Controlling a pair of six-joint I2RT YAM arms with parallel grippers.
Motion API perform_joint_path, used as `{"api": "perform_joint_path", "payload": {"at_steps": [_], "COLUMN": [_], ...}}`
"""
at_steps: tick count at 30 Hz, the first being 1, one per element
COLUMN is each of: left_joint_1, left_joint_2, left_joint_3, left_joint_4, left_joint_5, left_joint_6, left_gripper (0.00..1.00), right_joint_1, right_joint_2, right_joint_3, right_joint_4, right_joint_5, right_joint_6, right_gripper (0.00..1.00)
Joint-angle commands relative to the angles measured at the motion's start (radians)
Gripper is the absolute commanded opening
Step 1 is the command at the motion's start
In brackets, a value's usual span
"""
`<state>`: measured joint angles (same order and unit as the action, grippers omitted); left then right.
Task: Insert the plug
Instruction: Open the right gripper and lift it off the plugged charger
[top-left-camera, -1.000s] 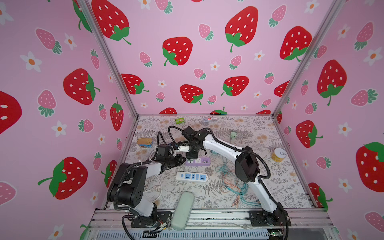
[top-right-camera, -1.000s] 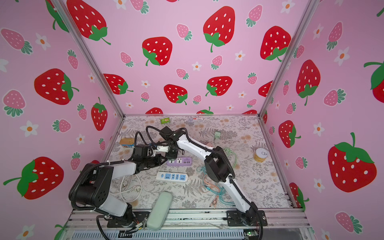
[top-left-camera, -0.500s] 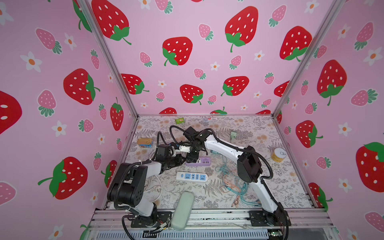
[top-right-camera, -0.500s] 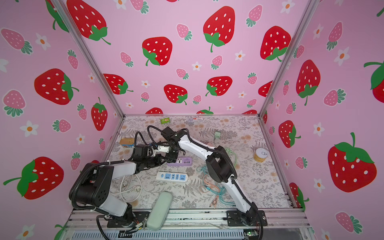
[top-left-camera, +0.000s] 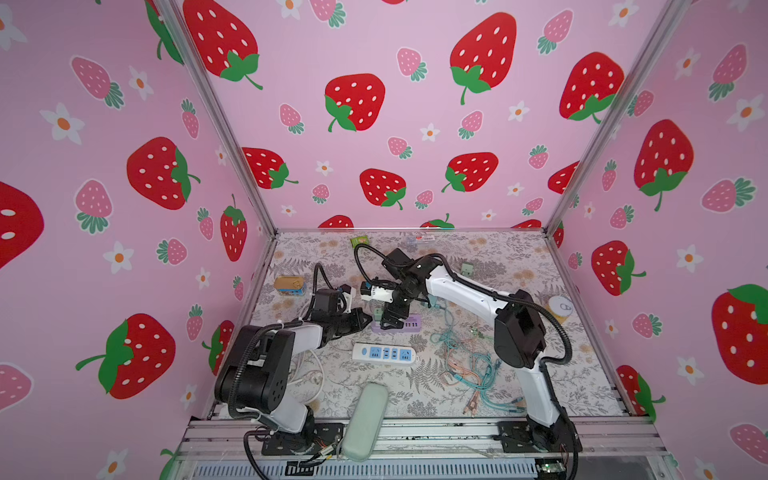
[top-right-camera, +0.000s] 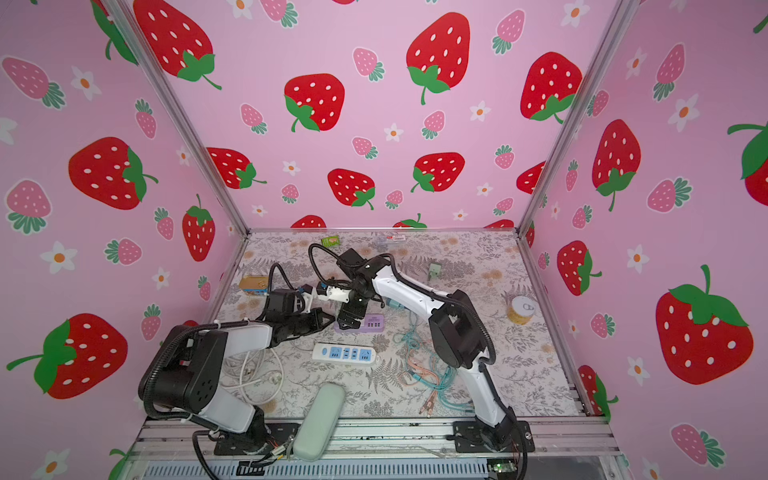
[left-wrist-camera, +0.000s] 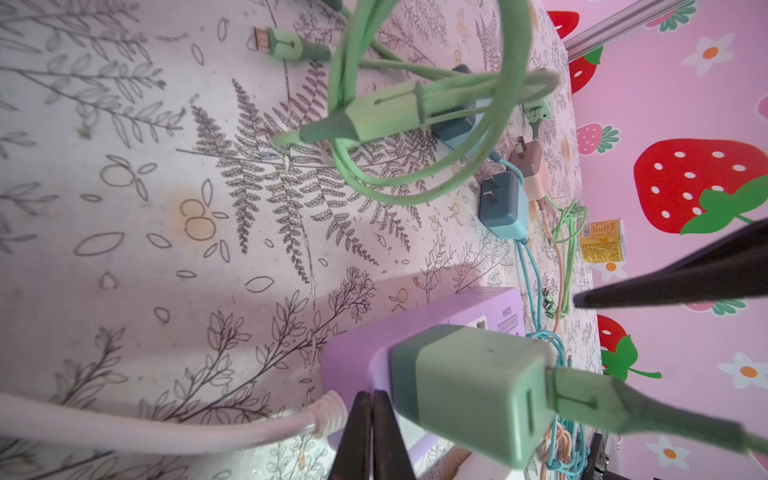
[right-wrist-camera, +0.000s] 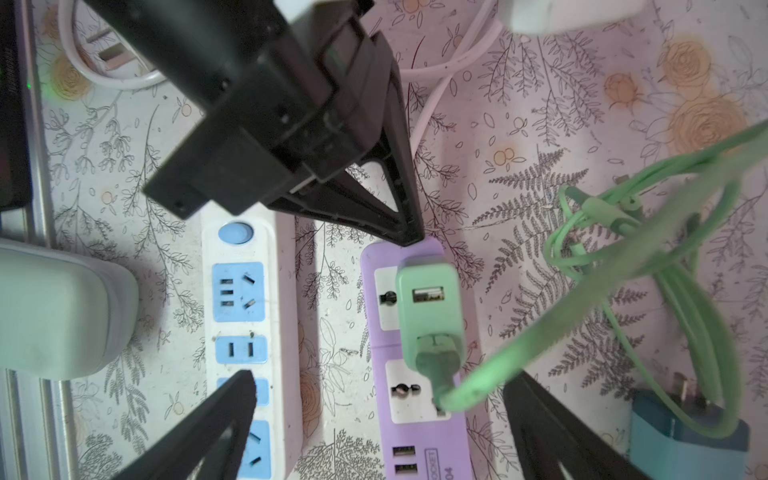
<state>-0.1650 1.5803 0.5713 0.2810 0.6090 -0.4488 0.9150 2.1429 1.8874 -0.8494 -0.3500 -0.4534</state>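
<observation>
The green plug (right-wrist-camera: 428, 299), with its green cable (right-wrist-camera: 648, 245), stands seated in the first socket of the purple power strip (right-wrist-camera: 432, 440). My right gripper (right-wrist-camera: 380, 376) hangs open above it, one finger (right-wrist-camera: 232, 399) out on each side, touching nothing. My left gripper (left-wrist-camera: 372, 399) is shut and empty; its tip rests against the strip's end (left-wrist-camera: 353, 357), next to the plug (left-wrist-camera: 469, 390) and the strip's white cord (left-wrist-camera: 166, 428). In both top views the grippers (top-left-camera: 390, 318) (top-right-camera: 330, 320) meet over the strip (top-left-camera: 409, 324).
A white and blue power strip (top-left-camera: 384, 353) lies just in front of the purple one. A grey-green case (top-left-camera: 365, 419) sits at the front edge. Tangled cables (top-left-camera: 473, 365) and spare chargers (left-wrist-camera: 503, 203) lie to the right, a yellow can (top-left-camera: 559, 309) further right, a tin (top-left-camera: 289, 286) at left.
My right gripper's jaws have spread wide and let go of the green plug, which stays in the purple strip. The left arm has not moved.
</observation>
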Motion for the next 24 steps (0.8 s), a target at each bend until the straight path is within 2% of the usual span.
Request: {"api": "perform_joint_path", "payload": {"at_steps": [1,11,16,24], "left_joint_1": [-0.002,0.002,0.003,0.004], "left_joint_2": [0.037,0.015,-0.03,-0.123], "left_joint_3": [-0.008,-0.014,-0.005,-0.013], "left_joint_4": [-0.097,-0.094,-0.134,-0.121], "left_joint_5": [0.008,0.016,0.009,0.009], "left_joint_6": [0.006,0.008,0.033,0.009], "left_gripper": [0.07,0.07,0.08,0.14], "right_joint_1": [-0.014,-0.065,-0.112,-0.179], "right_joint_2": [-0.064,-0.243,-0.328,-0.377], "right_joint_3": [-0.05,-0.29,-0.415,-0.505], "right_joint_4": [0.007,0.196,0.329,0.454], "right_joint_5": [-0.047,0.005,0.053,0.111], "right_joint_6": [-0.013,0.08,0.151,0.231], "right_gripper": [0.95,0.89,0.83,0.74]}}
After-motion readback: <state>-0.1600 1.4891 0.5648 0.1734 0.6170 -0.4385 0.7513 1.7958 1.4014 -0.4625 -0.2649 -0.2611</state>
